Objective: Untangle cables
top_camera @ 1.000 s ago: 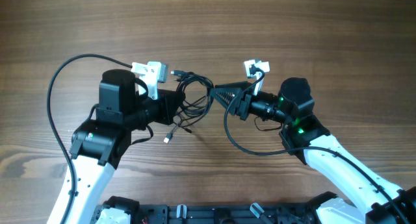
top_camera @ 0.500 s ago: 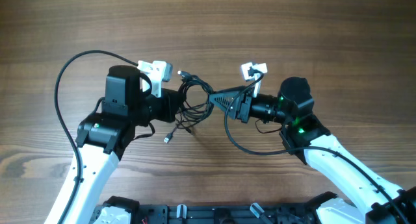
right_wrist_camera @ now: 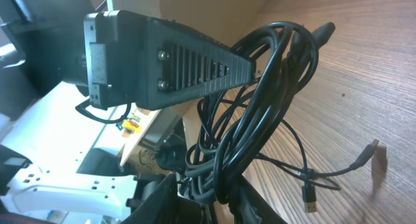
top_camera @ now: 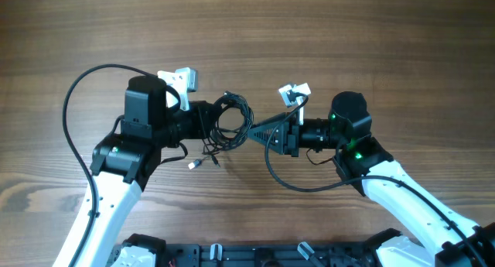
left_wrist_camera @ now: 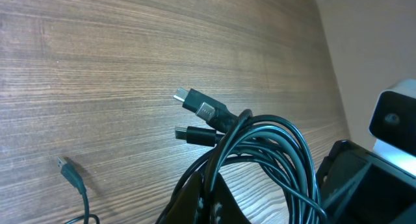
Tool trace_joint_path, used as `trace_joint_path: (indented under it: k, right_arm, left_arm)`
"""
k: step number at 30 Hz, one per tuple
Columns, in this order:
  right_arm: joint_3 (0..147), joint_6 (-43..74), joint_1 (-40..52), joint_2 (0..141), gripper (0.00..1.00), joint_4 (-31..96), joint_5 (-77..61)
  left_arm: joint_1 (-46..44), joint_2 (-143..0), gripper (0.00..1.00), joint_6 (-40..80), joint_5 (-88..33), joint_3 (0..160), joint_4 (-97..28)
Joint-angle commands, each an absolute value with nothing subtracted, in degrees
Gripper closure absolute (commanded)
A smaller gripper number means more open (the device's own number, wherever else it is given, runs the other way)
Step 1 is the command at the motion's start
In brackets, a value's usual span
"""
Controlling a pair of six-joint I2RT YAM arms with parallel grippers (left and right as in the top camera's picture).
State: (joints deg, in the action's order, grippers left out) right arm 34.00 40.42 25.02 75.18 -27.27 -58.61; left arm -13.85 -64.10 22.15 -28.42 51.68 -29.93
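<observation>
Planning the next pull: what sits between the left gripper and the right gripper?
The looped bundle of black cables fills the gap between left gripper and right gripper, seen in the overhead view.

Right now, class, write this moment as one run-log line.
left gripper: shut on cables | right gripper: open, straddling the loops | cables: one tangled bundle between the grippers
</observation>
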Motion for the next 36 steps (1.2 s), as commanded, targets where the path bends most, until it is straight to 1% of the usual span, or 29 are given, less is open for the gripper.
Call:
trace_joint_path:
  k: [1, 3, 4, 7, 11, 14, 16, 22, 23, 25, 27, 28, 29, 30, 31, 34, 36]
  right_arm:
    - [34.15, 37.50, 25.32, 75.55, 0.81, -26.41, -56.29]
    - [34.15, 37.58, 25.32, 75.55, 0.88, -26.33, -53.08]
    - [34.15, 37.71, 25.32, 75.55, 0.95, -26.28, -51.24]
    - [34.15, 37.76, 25.32, 75.55, 0.95, -24.99, -47.18]
    - [34.15, 40.82, 25.26, 75.55, 0.95, -11.64, -28.88]
    - [34.15, 44.07, 24.08, 75.55, 0.96, -4.38, -20.51]
    - [34.15, 45.43, 22.65, 75.55, 0.96, -1.96, -19.29]
    - [34.15, 44.99, 21.67, 75.55, 0.95, -2.13, -19.99]
    - [34.15, 44.97, 21.67, 75.55, 0.93, -2.57, -20.95]
    - [34.15, 44.91, 21.67, 75.55, 0.76, -4.29, -25.17]
    - [34.15, 41.74, 21.85, 75.55, 0.66, -6.85, -30.52]
    - [34.15, 39.70, 22.06, 75.55, 0.63, -7.92, -32.95]
    - [34.15, 38.19, 22.37, 75.55, 0.55, -8.95, -35.51]
    - [34.15, 37.45, 22.68, 75.55, 0.51, -9.76, -37.10]
    - [34.15, 37.50, 23.00, 75.55, 0.43, -10.59, -37.67]
    - [34.15, 37.50, 23.46, 75.55, 0.32, -13.82, -38.83]
    - [34.15, 37.50, 23.46, 75.55, 0.26, -17.74, -41.71]
  left_arm:
    - [-13.65, -64.31, 0.96, 24.49, -29.41, 52.07, -29.39]
    - [-13.65, -64.31, 0.96, 24.47, -31.03, 52.07, -29.36]
    - [-13.65, -64.31, 0.96, 24.49, -31.62, 52.07, -29.45]
    - [-13.65, -64.31, 0.96, 24.45, -31.70, 52.07, -29.80]
    - [-13.58, -64.01, 0.96, 24.21, -30.74, 52.10, -29.71]
    - [-12.62, -63.26, 0.96, 24.01, -30.61, 52.10, -29.74]
    - [-11.38, -62.54, 0.96, 24.01, -30.63, 52.10, -29.76]
    - [-10.15, -61.98, 0.96, 24.03, -30.63, 52.10, -29.76]
    - [-10.15, -61.98, 0.96, 24.03, -30.63, 52.10, -29.78]
    - [-10.15, -61.98, 0.96, 24.08, -30.65, 52.10, -29.76]
    - [-10.15, -61.98, 0.96, 24.12, -30.79, 52.10, -29.71]
    - [-10.15, -61.98, 0.96, 24.10, -31.38, 52.10, -29.69]
    - [-10.15, -61.98, 0.96, 24.08, -32.21, 52.10, -29.61]
    - [-10.15, -61.98, 0.96, 24.08, -33.28, 52.10, -29.56]
    - [-10.15, -61.98, 0.96, 24.08, -34.59, 52.10, -29.56]
    - [-10.15, -61.98, 0.96, 24.01, -36.93, 52.10, -29.52]
    - [-10.17, -61.98, 0.96, 20.93, -40.14, 52.10, -29.54]
